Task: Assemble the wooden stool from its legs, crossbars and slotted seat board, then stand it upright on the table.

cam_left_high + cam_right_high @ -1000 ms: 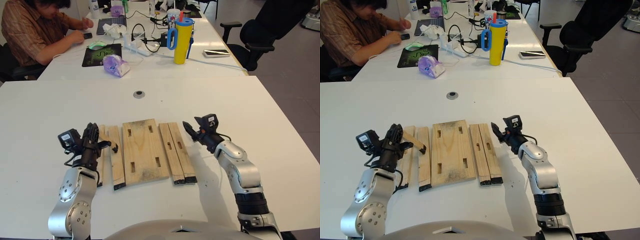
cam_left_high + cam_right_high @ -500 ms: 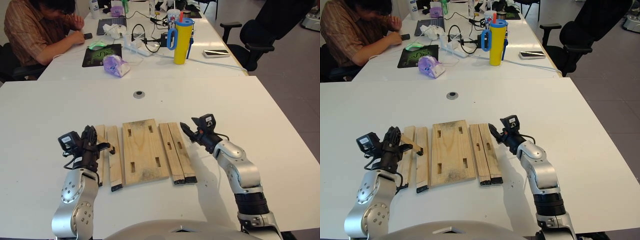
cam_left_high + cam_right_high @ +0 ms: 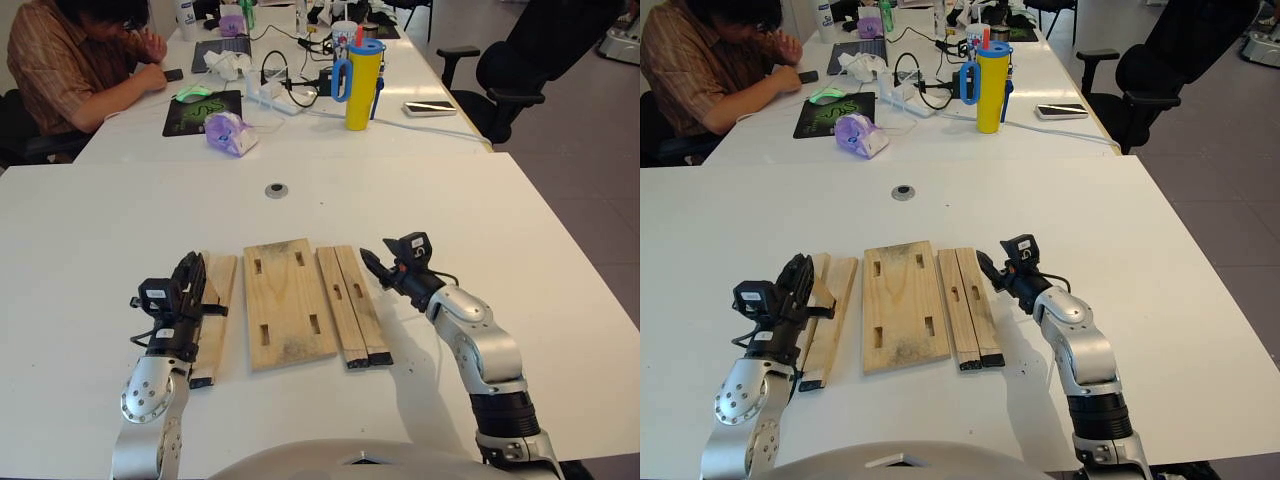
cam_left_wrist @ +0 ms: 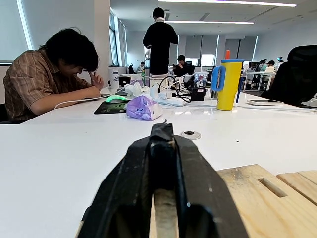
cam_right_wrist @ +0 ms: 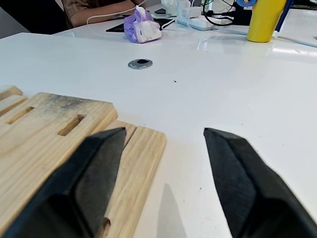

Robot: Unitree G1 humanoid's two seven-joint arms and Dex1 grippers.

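Left end effector [image 3: 195,284] clenched on crossbar [image 4: 166,214]; right end effector [image 3: 375,265] released beside legs [image 3: 355,310].

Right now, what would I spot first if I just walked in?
The big slotted seat board lies flat mid-table, with wooden slats on both sides. The left claw is shut on a thin wooden bar by the left slats, and the right claw hangs open at the right slats' far end.

Readable print: none that you can make out.
Left sticker [image 3: 153,293], on the left tool [image 3: 196,262]: white, marks too small for you to read.
Right sticker [image 3: 420,239], on the right tool [image 3: 373,260]: white, likewise illegible.
Mat [image 3: 203,110], far worktop: green figure, no legible letters.
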